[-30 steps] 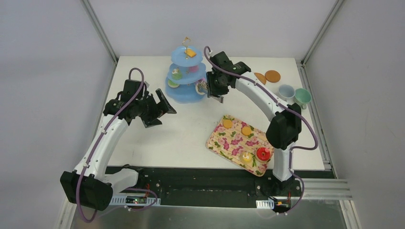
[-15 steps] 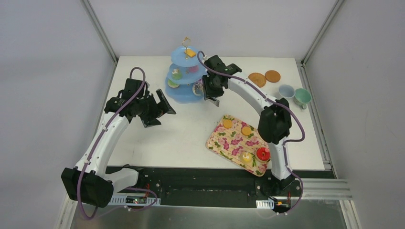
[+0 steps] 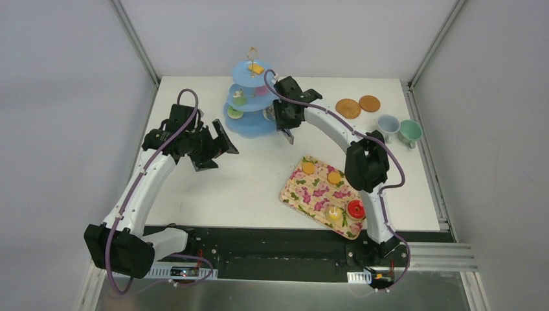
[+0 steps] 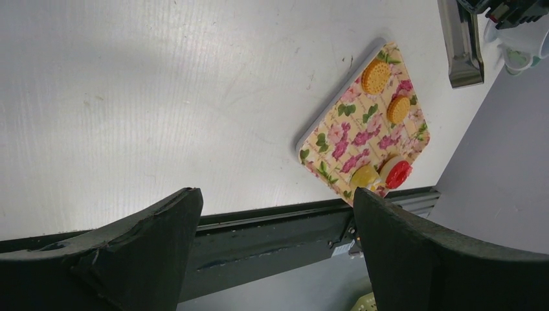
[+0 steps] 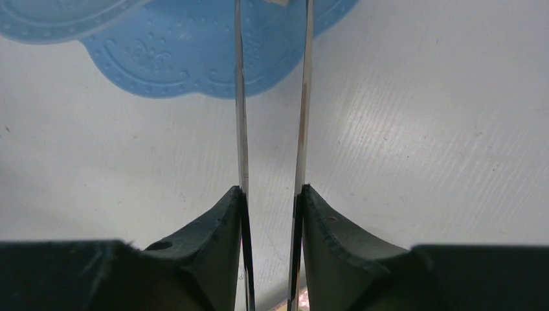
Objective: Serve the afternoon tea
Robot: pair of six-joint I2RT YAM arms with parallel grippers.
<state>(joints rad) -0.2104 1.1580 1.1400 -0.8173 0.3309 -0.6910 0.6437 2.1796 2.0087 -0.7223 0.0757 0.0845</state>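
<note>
A blue three-tier stand point(image 3: 249, 124) at the back carries a yellow sweet point(image 3: 257, 69) on top and green ones point(image 3: 239, 99) lower down. My right gripper point(image 3: 280, 120) point(image 5: 272, 191) is right beside the stand, shut on metal tongs point(image 5: 241, 97) whose blades reach over the bottom tier point(image 5: 168, 58). A small pale bit shows between the blade tips; I cannot tell what it is. The flowered tray point(image 3: 311, 194) point(image 4: 343, 136) holds two orange biscuits point(image 3: 309, 167), a yellow cupcake point(image 3: 333, 212) and a red donut point(image 3: 356, 208). My left gripper point(image 3: 219, 154) point(image 4: 275, 197) hangs open and empty at the left.
Two brown woven coasters point(image 3: 348, 107) lie at the back right, with a white cup point(image 3: 388, 124) and a green cup point(image 3: 409, 131) beside them. The right arm arches over the tray's right end. The table's dark front rail point(image 4: 272, 227) lies below the left gripper.
The right arm has swung left with the tongs, closer to the stand's lower tier, uncovering the left coaster. The left arm has stayed put.
</note>
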